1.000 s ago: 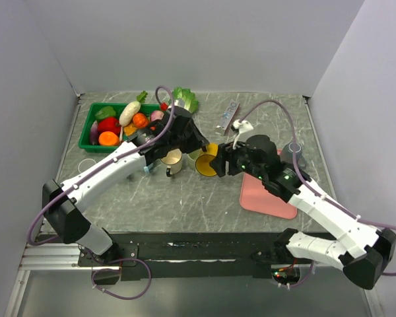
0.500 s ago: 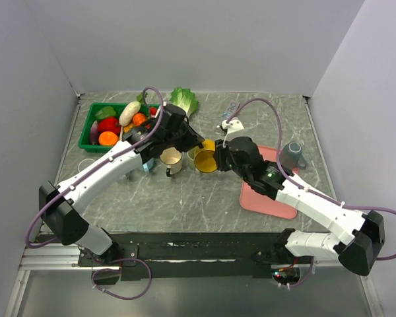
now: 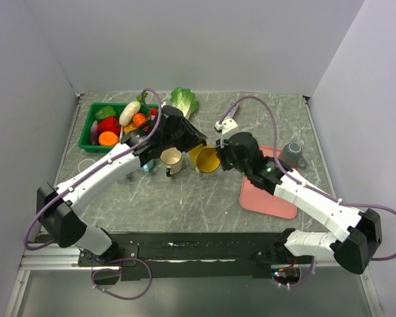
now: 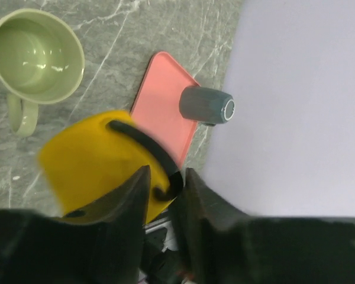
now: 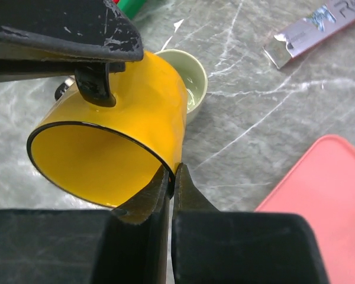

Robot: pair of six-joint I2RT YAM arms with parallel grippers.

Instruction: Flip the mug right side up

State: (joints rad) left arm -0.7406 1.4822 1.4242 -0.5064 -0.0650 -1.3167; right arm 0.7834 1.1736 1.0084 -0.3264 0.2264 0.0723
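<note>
Mug first: on the top camera I see the yellow mug (image 3: 206, 160) near the middle of the table (image 3: 185, 198), tipped on its side between both arms. The left gripper (image 3: 195, 142) meets it from the far left and the right gripper (image 3: 222, 157) from the right. A pale green mug (image 3: 172, 158) stands upright just beside it. A grey mug (image 3: 293, 153) sits by the far right corner of a pink tray (image 3: 267, 195).

On the left wrist camera, the left gripper (image 4: 164, 177) is nearly closed, with the black handle (image 4: 139, 145) of the yellow mug (image 4: 92, 168) caught between its fingers.

On the right wrist camera, the right gripper (image 5: 169, 173) is pressed together on the rim of the yellow mug (image 5: 136, 94), the thin wall pinched between its fingers. The mouth of the mug faces this camera. I cannot tell if the mug touches the table.
</note>
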